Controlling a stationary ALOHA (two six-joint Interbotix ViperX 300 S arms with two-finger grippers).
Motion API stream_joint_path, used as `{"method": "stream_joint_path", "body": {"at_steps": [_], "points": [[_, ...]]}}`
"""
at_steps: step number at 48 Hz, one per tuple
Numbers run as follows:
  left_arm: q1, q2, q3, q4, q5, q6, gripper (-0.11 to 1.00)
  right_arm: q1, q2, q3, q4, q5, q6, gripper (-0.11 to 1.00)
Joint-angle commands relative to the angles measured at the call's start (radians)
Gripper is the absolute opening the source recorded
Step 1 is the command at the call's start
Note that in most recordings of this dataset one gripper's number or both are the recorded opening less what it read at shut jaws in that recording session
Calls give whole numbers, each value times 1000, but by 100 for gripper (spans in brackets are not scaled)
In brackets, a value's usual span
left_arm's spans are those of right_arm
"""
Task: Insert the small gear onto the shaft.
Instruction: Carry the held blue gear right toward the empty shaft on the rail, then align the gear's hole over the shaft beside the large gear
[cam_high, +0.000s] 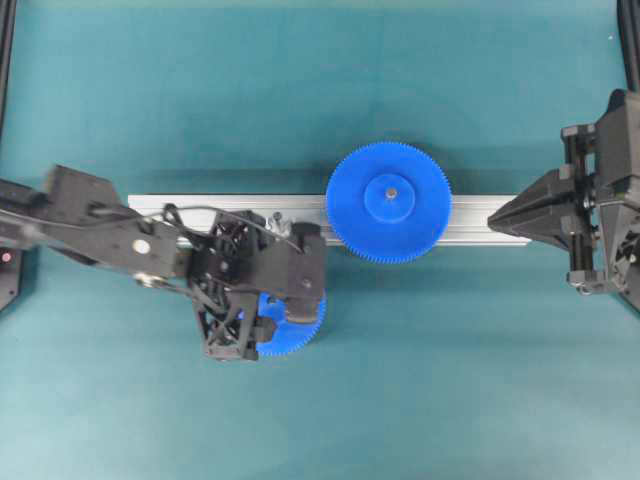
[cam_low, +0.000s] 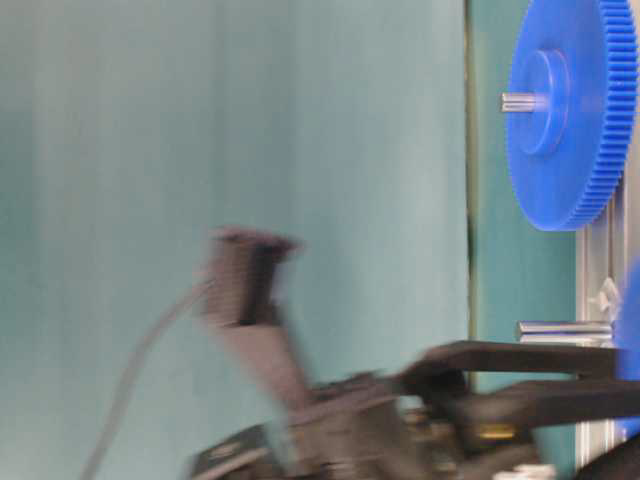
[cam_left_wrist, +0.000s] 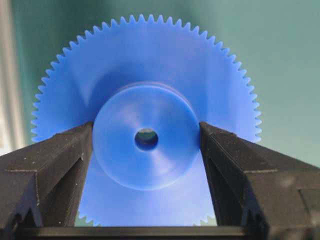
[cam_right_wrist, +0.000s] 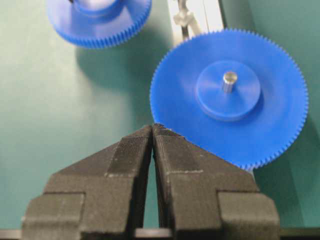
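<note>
- The rail (cam_high: 200, 207) crosses the mat.
- The big gear (cam_high: 389, 203) sits on the rail's right part.
- The small gear (cam_left_wrist: 145, 120) lies just below the rail, its hub pinched by the left claw (cam_left_wrist: 146, 137).
- The right claw (cam_right_wrist: 153, 131), fingertips together, holds nothing near the rail's right end.
- The shaft (cam_low: 563, 329) stands on the rail, beside the small gear.

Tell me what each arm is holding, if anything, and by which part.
The left gripper holds the small gear by its raised hub. The right gripper holds nothing.
</note>
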Motion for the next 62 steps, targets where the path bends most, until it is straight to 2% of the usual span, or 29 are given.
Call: {"method": "stream_joint_path", "body": {"at_steps": [1, 13, 23, 34, 62], "points": [[11, -69, -23, 5, 8, 5, 71, -2, -3, -3, 3, -18, 9, 14], [91, -156, -57, 5, 87, 63, 71, -2, -26, 5, 3, -21, 9, 14], [161, -179, -71, 5, 91, 118, 71, -2, -63, 15, 3, -17, 9, 14], [181, -152, -55, 5, 95, 173, 71, -2, -97, 23, 3, -15, 9, 13], [219, -57, -44, 5, 84, 199, 71, -2, -103, 26, 3, -15, 9, 13]]}}
